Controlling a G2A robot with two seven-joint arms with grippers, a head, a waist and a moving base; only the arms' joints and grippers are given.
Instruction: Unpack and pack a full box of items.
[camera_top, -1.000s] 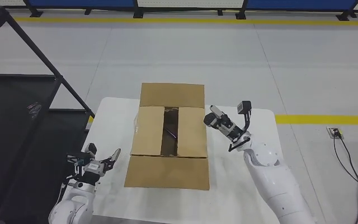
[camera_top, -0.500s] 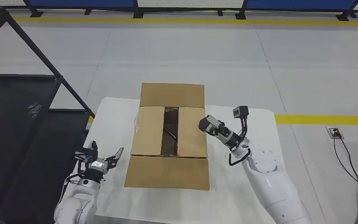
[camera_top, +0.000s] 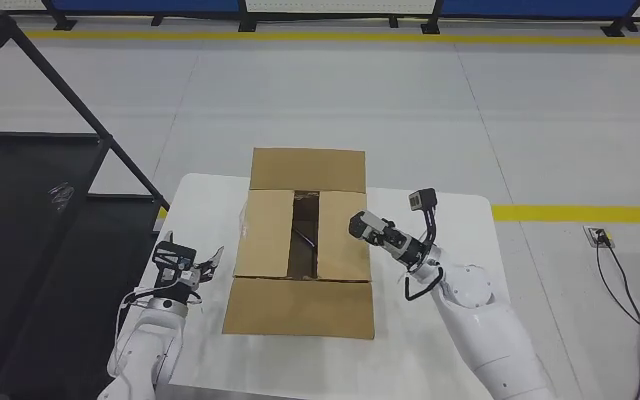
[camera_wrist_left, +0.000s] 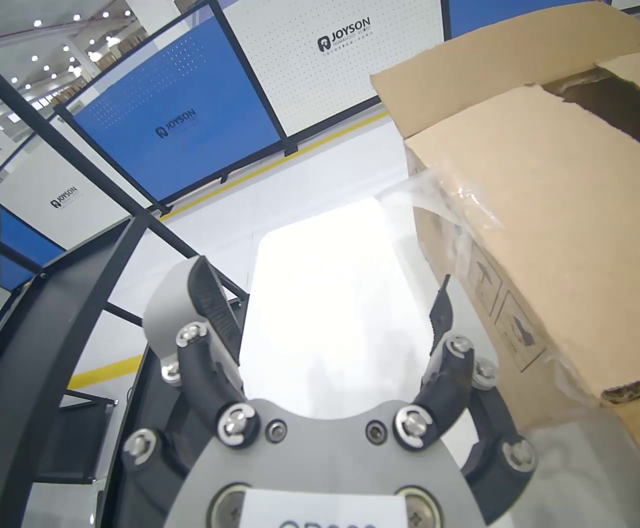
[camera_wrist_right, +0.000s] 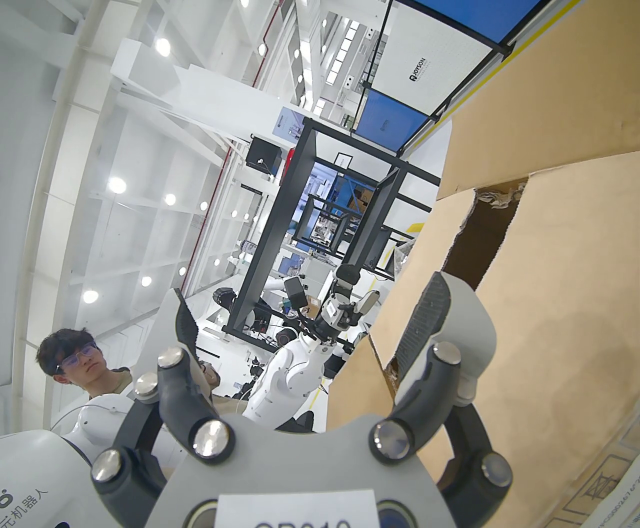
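Left claw (camera_top: 188, 268) (camera_wrist_left: 325, 290) open, empty, over the table's (camera_top: 205, 195) near left part, just beside the box's (camera_top: 262, 235) (camera_wrist_left: 525, 200) left wall, not touching. Box sits mid-table: near and far flaps spread out, side flaps down with a dark slit (camera_top: 305, 237) between them; something dark lies inside, too small to tell what. Loose clear tape (camera_top: 245, 215) (camera_wrist_left: 440, 195) hangs off the left wall, between claw and box. Right claw (camera_top: 355, 226) (camera_wrist_right: 310, 300) open, holding nothing, over the right flap (camera_wrist_right: 550, 250); contact unclear. Black rack (camera_top: 50, 200) left of the table. Yellow floor line (camera_top: 560, 212) off to the right, blue panels (camera_top: 140, 5) far back. Since the earlier frames: left claw moved forward and closer to the box; right claw slid from beside the box to over its right flap. Box not moved.
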